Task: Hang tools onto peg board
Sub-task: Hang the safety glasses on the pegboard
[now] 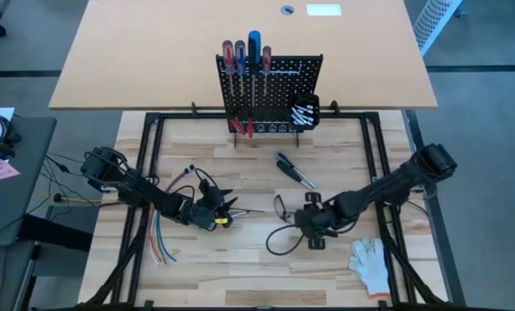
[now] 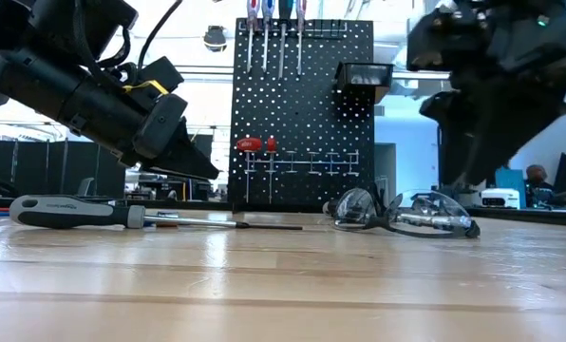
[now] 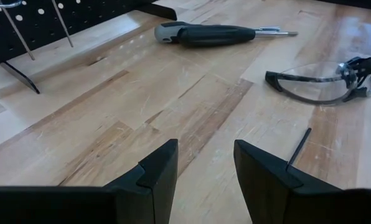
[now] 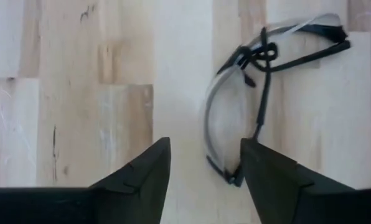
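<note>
The black peg board (image 1: 283, 91) stands upright at the table's far middle. Several screwdrivers (image 1: 244, 56) hang along its top, and red-handled pliers (image 2: 250, 144) hang lower down. A grey-and-black-handled screwdriver (image 1: 294, 170) lies flat on the wood in front of it. My left gripper (image 3: 204, 168) stands open and low over the table's left middle, nothing between its fingers. My right gripper (image 4: 204, 168) points steeply down and is open. It hovers over one end of the clear safety glasses (image 4: 266, 93), which lie on the table.
A white glove (image 1: 370, 259) lies near the front right, and a bundle of coloured wires (image 1: 162, 246) near the front left. A thin dark rod (image 3: 297, 149) lies on the wood just beside my left gripper. A small black bin (image 1: 305, 112) sits on the board's upper right.
</note>
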Robot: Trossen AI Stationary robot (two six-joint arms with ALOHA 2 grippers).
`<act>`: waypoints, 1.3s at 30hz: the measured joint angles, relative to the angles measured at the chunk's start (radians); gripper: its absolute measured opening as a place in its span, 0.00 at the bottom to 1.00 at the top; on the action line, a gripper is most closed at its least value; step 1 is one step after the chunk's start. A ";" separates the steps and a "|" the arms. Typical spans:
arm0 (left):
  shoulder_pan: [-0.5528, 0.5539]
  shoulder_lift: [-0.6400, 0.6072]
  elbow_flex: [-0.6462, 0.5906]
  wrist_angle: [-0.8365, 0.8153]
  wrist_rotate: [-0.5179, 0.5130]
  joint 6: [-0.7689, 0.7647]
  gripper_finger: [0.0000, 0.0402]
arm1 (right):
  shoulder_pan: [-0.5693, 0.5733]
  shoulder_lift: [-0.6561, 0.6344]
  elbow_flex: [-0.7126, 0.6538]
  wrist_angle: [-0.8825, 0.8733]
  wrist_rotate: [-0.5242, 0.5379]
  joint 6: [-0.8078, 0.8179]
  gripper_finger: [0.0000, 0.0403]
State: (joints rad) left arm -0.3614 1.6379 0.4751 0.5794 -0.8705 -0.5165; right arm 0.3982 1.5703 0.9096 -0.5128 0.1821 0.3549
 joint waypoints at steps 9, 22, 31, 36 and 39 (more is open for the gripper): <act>0.000 0.000 0.000 0.002 0.007 -0.001 0.37 | -0.001 0.113 -0.054 0.099 0.003 0.030 0.31; 0.000 0.000 0.000 0.002 0.007 -0.001 0.37 | 0.062 0.086 0.053 0.031 0.269 0.058 0.04; 0.000 0.000 0.000 0.006 0.008 0.000 0.37 | 0.006 0.075 0.452 -0.369 0.631 -0.142 0.03; 0.000 0.000 0.000 0.002 0.008 0.006 0.37 | -0.081 0.072 0.646 -0.526 0.721 -0.273 0.03; 0.000 0.000 0.000 0.003 0.008 0.011 0.37 | -0.147 0.069 0.722 -0.541 0.721 -0.375 0.02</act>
State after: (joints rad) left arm -0.3614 1.6379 0.4747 0.5828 -0.8627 -0.5056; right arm 0.2510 1.6394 1.6313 -1.0540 0.9033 -0.0200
